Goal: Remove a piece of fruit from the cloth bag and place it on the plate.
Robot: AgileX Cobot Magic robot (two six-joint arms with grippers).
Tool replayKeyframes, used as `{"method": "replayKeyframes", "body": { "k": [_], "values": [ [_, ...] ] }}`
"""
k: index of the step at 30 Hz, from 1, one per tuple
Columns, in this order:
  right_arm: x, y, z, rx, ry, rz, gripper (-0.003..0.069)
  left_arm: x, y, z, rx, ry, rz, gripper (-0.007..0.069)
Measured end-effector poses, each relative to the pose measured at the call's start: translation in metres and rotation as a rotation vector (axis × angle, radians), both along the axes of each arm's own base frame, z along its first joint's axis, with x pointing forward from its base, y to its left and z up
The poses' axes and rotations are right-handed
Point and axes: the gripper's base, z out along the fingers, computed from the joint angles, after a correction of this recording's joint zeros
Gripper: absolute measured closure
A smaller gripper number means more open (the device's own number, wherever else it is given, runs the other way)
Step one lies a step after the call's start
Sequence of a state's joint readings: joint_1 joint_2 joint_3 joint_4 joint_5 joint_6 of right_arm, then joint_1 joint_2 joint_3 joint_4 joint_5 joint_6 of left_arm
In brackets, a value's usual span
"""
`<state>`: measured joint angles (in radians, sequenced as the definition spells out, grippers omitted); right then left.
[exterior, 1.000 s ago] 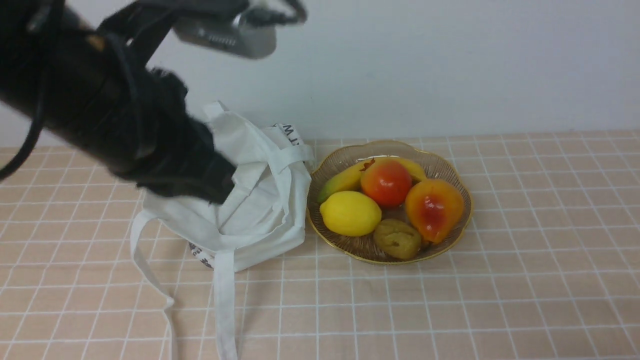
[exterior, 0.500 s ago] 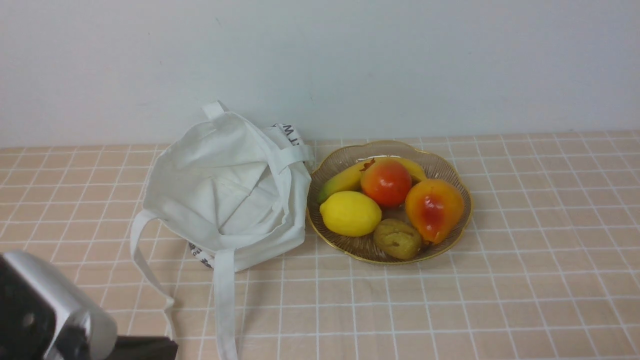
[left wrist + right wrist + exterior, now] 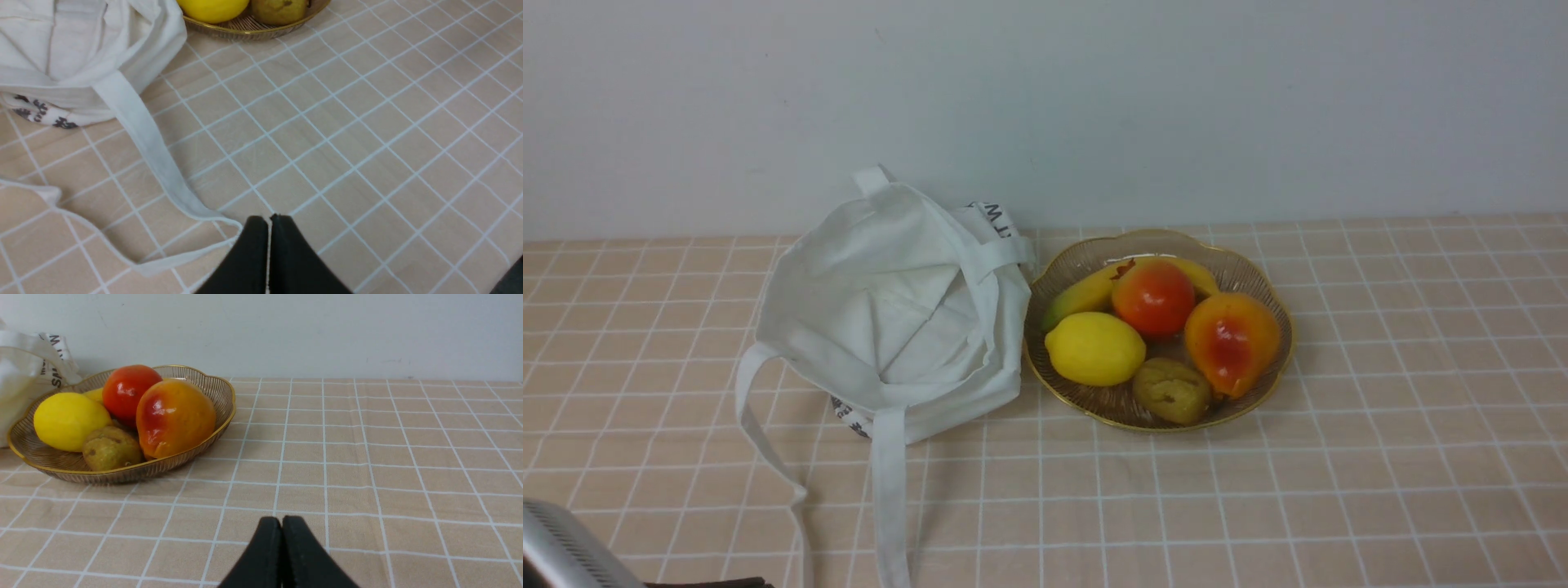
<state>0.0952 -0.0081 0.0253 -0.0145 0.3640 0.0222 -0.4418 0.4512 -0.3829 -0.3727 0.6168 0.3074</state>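
- already the pomegranate (image 3: 1153,298) sits in the plate (image 3: 1262,286), wedged between the lemon (image 3: 1094,349), the mango (image 3: 1232,343) and a banana (image 3: 1078,300), so it cannot roll.
- the cloth bag (image 3: 890,318) lies slumped and open on the surface (image 3: 1380,457), touching the plate's rim, which makes for a short carry.
- the left tool (image 3: 269,253) hangs low over a bag strap, tips pressed together, empty.
- the right tool (image 3: 282,551) is likewise closed on nothing, well apart from the plate; the task looks done.

one cloth bag (image 3: 890,318), one plate (image 3: 1262,306), five fruits
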Motion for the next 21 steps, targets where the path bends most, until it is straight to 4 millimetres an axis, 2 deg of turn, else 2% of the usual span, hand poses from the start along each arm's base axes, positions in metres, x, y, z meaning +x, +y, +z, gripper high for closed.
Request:
{"method": "replayKeyframes", "body": {
  "k": [4, 7, 9, 13, 18, 21],
  "values": [
    [0.000, 0.000, 0.000, 0.000, 0.000, 0.000, 0.0674, -0.001, 0.010, -0.013, -0.006, -0.117, 0.082, 0.0632],
    [0.000, 0.000, 0.000, 0.000, 0.000, 0.000, 0.0674, -0.008, 0.025, -0.030, -0.036, -0.220, 0.219, 0.0632],
    [0.000, 0.000, 0.000, 0.000, 0.000, 0.000, 0.0674, -0.010, 0.029, -0.036, -0.047, -0.239, 0.270, 0.0632],
    [0.000, 0.000, 0.000, 0.000, 0.000, 0.000, 0.0674, -0.016, 0.043, -0.061, -0.071, -0.277, 0.460, 0.0632],
    [0.000, 0.000, 0.000, 0.000, 0.000, 0.000, 0.0674, -0.019, 0.049, -0.084, -0.040, -0.283, 0.553, 0.0632],
    [0.000, 0.000, 0.000, 0.000, 0.000, 0.000, 0.0674, -0.019, 0.050, -0.087, -0.036, -0.275, 0.568, 0.0632]
  ]
}}
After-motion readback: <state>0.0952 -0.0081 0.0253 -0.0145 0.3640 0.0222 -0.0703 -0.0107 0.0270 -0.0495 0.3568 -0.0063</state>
